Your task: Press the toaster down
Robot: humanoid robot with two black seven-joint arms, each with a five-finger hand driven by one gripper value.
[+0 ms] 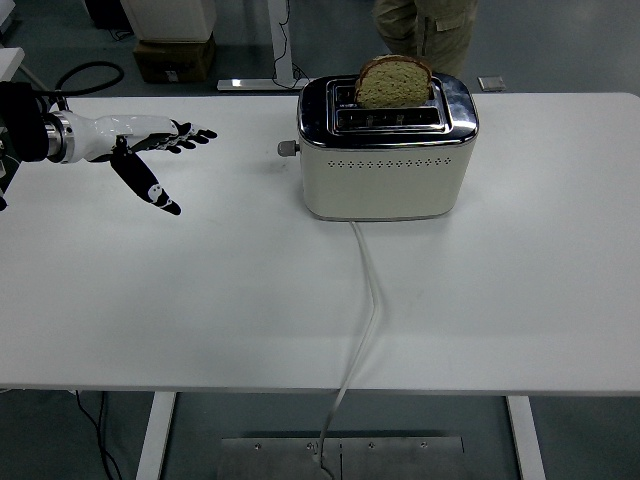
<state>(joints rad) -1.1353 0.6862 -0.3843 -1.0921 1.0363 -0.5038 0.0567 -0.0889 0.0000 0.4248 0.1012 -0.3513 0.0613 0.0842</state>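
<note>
A cream and chrome toaster (385, 150) stands at the table's far middle. A slice of brown bread (393, 80) sticks up out of its back slot. The lever knob (287, 148) juts from the toaster's left end, high up. My left hand (150, 150) hovers over the table's left part, turned edge-on, fingers stretched toward the toaster and thumb pointing down. It is open, holds nothing, and sits well left of the knob.
The toaster's white cord (365, 300) runs from its front base over the table's near edge. A person's legs (425, 20) show beyond the far edge. A cardboard box (175, 55) sits on the floor at the back left.
</note>
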